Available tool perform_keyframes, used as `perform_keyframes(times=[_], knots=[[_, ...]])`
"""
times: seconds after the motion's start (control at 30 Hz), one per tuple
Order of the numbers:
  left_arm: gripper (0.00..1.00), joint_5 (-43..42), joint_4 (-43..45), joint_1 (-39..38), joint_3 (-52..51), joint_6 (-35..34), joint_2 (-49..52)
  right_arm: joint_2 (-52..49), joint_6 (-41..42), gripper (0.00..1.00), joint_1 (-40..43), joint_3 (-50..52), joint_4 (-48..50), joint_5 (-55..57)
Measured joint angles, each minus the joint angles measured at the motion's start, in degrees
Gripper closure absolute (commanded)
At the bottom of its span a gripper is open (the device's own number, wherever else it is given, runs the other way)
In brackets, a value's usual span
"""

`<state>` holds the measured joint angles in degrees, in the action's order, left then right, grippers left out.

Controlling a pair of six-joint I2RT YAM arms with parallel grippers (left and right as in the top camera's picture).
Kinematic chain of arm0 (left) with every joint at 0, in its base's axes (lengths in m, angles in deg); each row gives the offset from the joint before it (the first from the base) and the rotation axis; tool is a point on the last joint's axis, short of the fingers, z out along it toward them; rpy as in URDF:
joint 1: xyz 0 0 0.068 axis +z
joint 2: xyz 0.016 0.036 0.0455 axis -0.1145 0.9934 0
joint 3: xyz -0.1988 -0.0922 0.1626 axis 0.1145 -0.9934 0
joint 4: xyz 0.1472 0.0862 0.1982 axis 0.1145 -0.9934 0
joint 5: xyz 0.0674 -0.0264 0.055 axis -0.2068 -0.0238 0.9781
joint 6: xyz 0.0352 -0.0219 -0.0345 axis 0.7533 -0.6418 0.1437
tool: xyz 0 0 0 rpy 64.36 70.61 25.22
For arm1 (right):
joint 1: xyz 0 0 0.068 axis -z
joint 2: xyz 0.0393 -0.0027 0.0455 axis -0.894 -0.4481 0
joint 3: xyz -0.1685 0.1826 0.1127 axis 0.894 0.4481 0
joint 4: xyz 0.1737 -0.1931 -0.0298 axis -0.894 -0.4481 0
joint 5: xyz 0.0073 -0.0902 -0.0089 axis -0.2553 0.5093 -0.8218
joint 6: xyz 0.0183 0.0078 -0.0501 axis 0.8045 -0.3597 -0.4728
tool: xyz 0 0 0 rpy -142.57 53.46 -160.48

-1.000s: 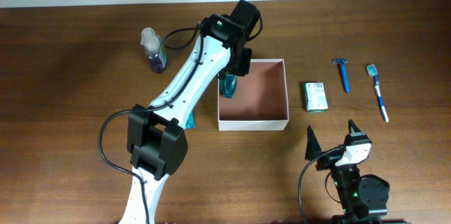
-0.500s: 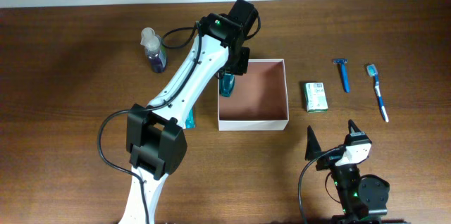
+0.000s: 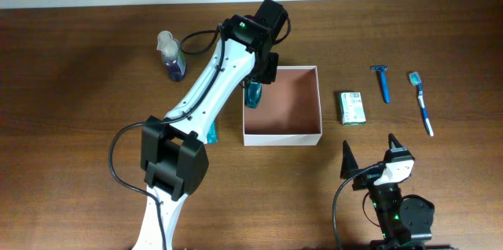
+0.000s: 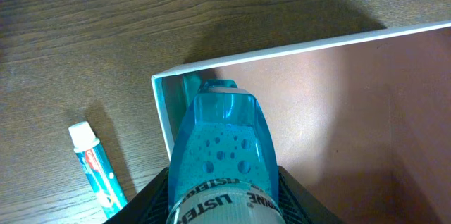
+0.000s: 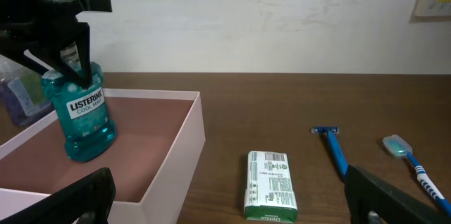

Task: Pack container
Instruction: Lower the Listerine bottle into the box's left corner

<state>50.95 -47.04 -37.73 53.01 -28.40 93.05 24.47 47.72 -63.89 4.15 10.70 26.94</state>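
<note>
Teal bottle (image 3: 251, 94) one, purple bottle (image 3: 173, 62) one, container (image 3: 283, 137) one.

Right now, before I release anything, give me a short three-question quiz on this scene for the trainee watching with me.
1. True or false: the left gripper is shut on the mouthwash bottle, which is inside the container.
2. In the overhead view, how many loose toiletries lie on the table to the right of the container?
3. Fill in: the toothpaste tube lies on the table outside the container's ___ wall.

Key
1. True.
2. Three: the green-and-white box, the razor and the toothbrush.
3. Left.
</note>
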Motion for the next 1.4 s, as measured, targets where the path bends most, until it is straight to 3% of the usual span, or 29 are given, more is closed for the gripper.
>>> perform_keyframes(times=[0.8,1.07,1.4], knots=[[0.90,0.0,0.1,0.0,0.0,0.0,0.1,0.0,0.0,0.01,0.0,0.0,0.0,0.0],[0.83,-0.3,0.0,0.0,0.0,0.0,0.3,0.0,0.0,0.01,0.0,0.0,0.0,0.0],[0.84,-0.5,0.0,0.0,0.0,0.0,0.7,0.0,0.0,0.01,0.0,0.0,0.0,0.0]])
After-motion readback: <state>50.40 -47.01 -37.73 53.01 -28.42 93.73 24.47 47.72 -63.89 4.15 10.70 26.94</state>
